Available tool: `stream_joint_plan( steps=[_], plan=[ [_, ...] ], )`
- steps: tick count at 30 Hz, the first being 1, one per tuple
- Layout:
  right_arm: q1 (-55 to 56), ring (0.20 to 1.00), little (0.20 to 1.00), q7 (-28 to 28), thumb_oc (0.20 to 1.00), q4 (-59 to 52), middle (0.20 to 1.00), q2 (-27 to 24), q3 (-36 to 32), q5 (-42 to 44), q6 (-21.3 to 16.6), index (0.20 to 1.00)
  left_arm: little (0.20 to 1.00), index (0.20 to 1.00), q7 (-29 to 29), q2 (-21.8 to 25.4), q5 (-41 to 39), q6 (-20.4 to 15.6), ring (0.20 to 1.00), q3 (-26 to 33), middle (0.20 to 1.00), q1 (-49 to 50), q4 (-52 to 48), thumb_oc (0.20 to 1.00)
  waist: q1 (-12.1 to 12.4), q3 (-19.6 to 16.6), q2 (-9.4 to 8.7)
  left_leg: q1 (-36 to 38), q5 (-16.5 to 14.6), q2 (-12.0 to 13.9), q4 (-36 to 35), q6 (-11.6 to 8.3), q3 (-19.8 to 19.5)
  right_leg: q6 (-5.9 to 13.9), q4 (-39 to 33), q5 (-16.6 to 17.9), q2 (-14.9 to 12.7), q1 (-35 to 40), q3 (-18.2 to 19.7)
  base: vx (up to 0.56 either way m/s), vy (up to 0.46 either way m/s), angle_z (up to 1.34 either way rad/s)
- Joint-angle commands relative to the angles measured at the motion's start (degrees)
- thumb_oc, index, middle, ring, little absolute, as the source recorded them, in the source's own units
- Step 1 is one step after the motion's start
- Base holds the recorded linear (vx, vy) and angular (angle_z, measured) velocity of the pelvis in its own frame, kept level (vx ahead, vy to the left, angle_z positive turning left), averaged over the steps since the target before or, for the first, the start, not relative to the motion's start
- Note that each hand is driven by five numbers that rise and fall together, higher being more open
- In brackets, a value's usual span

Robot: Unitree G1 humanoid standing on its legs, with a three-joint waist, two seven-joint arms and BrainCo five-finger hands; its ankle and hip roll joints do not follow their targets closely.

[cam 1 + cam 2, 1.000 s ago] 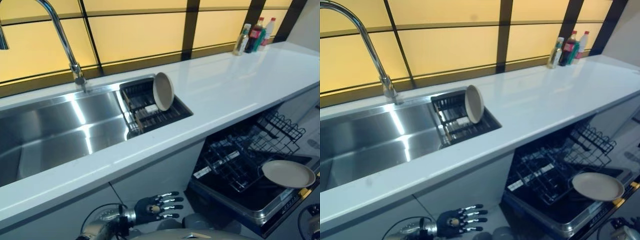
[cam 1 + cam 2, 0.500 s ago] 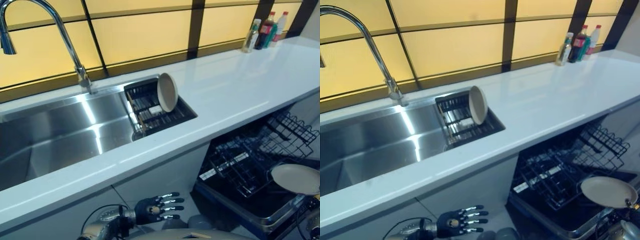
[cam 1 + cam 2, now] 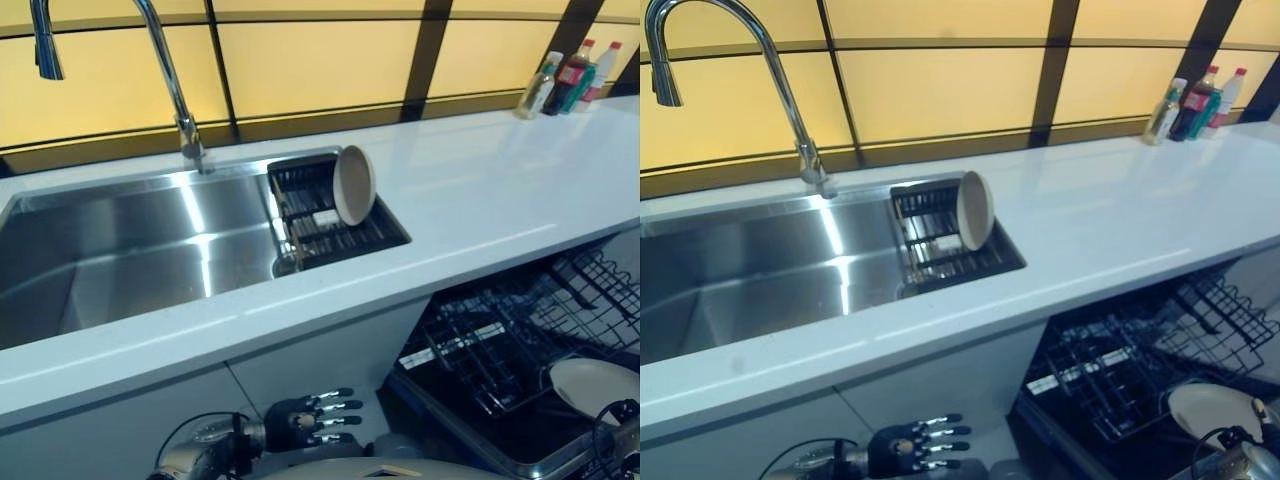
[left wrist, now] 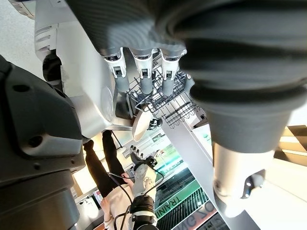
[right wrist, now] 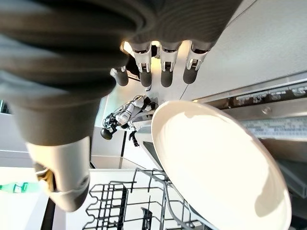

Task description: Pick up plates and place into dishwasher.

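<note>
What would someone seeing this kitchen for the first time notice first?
Probably the cream plate by the open right hand at the open dishwasher rack under the white counter. Next, a second plate standing on edge in the dark drying rack beside the steel sink. The left hand hangs low, fingers straight.

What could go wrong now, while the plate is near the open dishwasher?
1. The plate sits nearly flat by the right hand, at the dishwasher rack. Pushed in like that, it may knock the wire tines instead of sliding between them.
2. The other plate stands on edge in the sink rack and could tip when it is grabbed.
</note>
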Motion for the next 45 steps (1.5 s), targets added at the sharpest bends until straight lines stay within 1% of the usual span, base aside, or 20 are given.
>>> stream_joint_plan(
  steps=[1,8,13,15,18,22,28,32,35,37,38,39,40,42,45],
  plan=[
    [-3.35,1.000,1.000,0.14,1.000,4.17,1.000,-2.93,1.16,-2.70,0.24,1.000,1.000,1.000,-1.86,-0.36,-0.51,-0.51,1.000,0.71,1.000,1.60,-4.70,1.000,0.79,-0.12,2.10,6.65,-2.74,1.37,-6.52,1.45,0.69,3.50,-1.60,6.38,2.07,-6.43,0.27,0.06,-0.063,0.00],
    [-3.62,1.000,1.000,0.70,1.000,7.22,1.000,-3.37,1.85,-4.24,2.24,1.000,1.000,1.000,-2.69,-1.25,1.14,-0.67,1.000,0.56,1.000,2.83,-2.69,1.000,1.02,-0.86,1.80,7.35,-3.25,1.94,-6.24,1.18,1.16,3.55,-2.08,6.39,2.00,-5.83,0.24,0.05,-0.052,0.00],
    [-3.58,1.000,1.000,-1.74,1.000,7.59,1.000,-3.28,1.92,-5.05,1.42,1.000,1.000,1.000,-2.09,-1.08,1.04,0.75,1.000,0.82,1.000,2.80,-3.54,1.000,1.28,-1.03,1.79,7.27,-3.61,2.49,-5.25,1.03,1.20,3.40,-1.93,6.24,2.08,-5.29,0.21,0.05,-0.041,-0.02],
    [-3.28,1.000,1.000,-1.73,1.000,7.54,1.000,-3.27,1.53,-5.38,1.06,1.000,1.000,1.000,-1.46,-0.97,0.65,1.74,1.000,0.87,1.000,2.66,-4.23,1.000,1.29,-1.04,1.82,7.24,-3.71,2.72,-4.99,0.90,1.28,3.46,-1.93,6.24,2.02,-5.10,0.03,0.05,-0.035,-0.01],
    [-3.26,1.000,1.000,-0.12,1.000,7.62,1.000,-3.52,1.24,-4.80,1.80,1.000,1.000,1.000,-0.58,-0.97,0.63,2.78,1.000,0.55,1.000,2.74,-4.88,1.000,1.28,-1.14,1.91,7.34,-3.76,2.88,-4.83,0.71,1.10,3.56,-1.84,6.14,1.94,-4.97,0.09,0.06,-0.036,-0.01],
    [-3.31,1.000,1.000,1.00,1.000,8.17,1.000,-3.67,1.41,-4.16,2.77,1.000,1.000,1.000,-0.40,-0.27,0.53,2.89,1.000,-0.17,1.000,2.29,-5.50,1.000,1.57,-0.69,2.23,6.52,-3.51,3.14,-4.24,0.58,0.86,3.45,-1.48,5.96,1.84,-5.08,-0.04,0.01,-0.016,0.00],
    [-3.61,1.000,1.000,2.28,1.000,10.23,1.000,-3.62,1.89,-2.26,5.54,1.000,1.000,1.000,-0.24,0.56,0.27,3.53,1.000,-0.75,1.000,1.97,-6.19,1.000,2.38,-0.23,2.42,5.22,-3.18,3.58,-2.91,0.35,0.62,3.39,-1.35,5.97,1.91,-4.77,-0.28,0.03,-0.041,0.01],
    [-3.49,1.000,1.000,5.56,1.000,12.37,1.000,-3.18,2.10,1.13,7.03,1.000,1.000,1.000,-0.75,0.77,1.36,4.34,1.000,-0.65,1.000,2.39,-5.72,1.000,3.30,-0.48,2.28,5.01,-3.06,3.86,-2.50,0.16,0.22,3.39,-1.63,5.85,2.07,-3.93,-0.52,0.07,-0.061,0.00],
    [-3.48,1.000,1.000,8.39,1.000,13.24,1.000,-2.33,2.39,3.85,7.21,1.000,1.000,1.000,-1.13,1.16,2.24,5.56,1.000,-0.44,1.000,2.45,-5.91,1.000,4.05,-0.51,2.23,4.75,-2.95,4.18,-2.10,-0.04,-0.21,3.31,-1.74,5.75,2.24,-3.33,-0.72,0.06,-0.063,0.08],
    [-3.27,0.837,0.837,9.24,0.837,13.47,0.837,-1.71,2.64,4.26,6.67,0.837,1.000,1.000,-1.35,1.45,2.59,6.22,1.000,-0.31,1.000,2.44,-6.05,1.000,4.41,-0.44,2.24,4.48,-2.84,4.35,-1.84,-0.09,-0.46,3.28,-1.63,5.69,2.38,-3.14,-0.87,0.05,-0.064,0.10],
    [-3.11,0.777,0.777,9.54,0.777,13.51,0.777,-1.46,2.70,4.13,6.48,0.777,1.000,1.000,-1.54,1.64,2.93,6.64,1.000,0.00,1.000,2.48,-6.00,1.000,4.64,-0.45,2.18,4.34,-2.74,4.44,-1.76,-0.12,-0.57,3.32,-1.71,5.70,2.50,-2.94,-0.95,0.05,-0.075,0.09],
    [-3.02,0.667,0.667,9.64,0.667,13.54,0.667,-1.15,2.90,4.27,6.29,0.667,1.000,1.000,-1.56,1.91,3.02,7.16,1.000,0.16,1.000,2.48,-6.24,1.000,4.85,-0.44,2.12,4.17,-2.68,4.57,-1.60,-0.17,-0.70,3.34,-1.78,5.75,2.57,-2.78,-1.03,0.05,-0.082,0.07],
    [-2.99,0.551,0.551,9.72,0.551,13.59,0.551,-0.88,3.10,4.44,6.11,0.551,1.000,1.000,-1.55,2.15,3.09,7.56,1.000,0.23,1.000,2.47,-6.38,1.000,5.06,-0.39,2.05,3.98,-2.62,4.67,-1.47,-0.17,-0.81,3.34,-1.85,5.78,2.67,-2.64,-1.05,0.04,-0.081,0.03],
    [-3.14,0.200,0.200,9.98,0.200,13.53,0.200,-0.64,3.30,5.32,6.33,0.200,1.000,1.000,-1.78,2.50,3.74,8.19,1.000,0.51,1.000,2.46,-6.56,1.000,5.61,-0.27,1.93,3.56,-2.52,4.87,-1.30,-0.21,-1.13,3.33,-2.18,5.84,2.95,-2.25,-1.04,0.03,-0.084,0.05],
    [-3.50,0.200,0.200,9.72,0.200,13.62,0.200,-0.60,3.31,6.53,6.81,0.200,1.000,1.000,-1.89,3.28,4.26,9.16,1.000,0.84,1.000,2.34,-7.26,1.000,6.32,0.02,1.77,2.75,-2.37,5.31,-0.62,-0.32,-1.36,3.34,-2.59,5.97,3.26,-1.66,-1.20,0.01,-0.074,0.09]
  ],
)
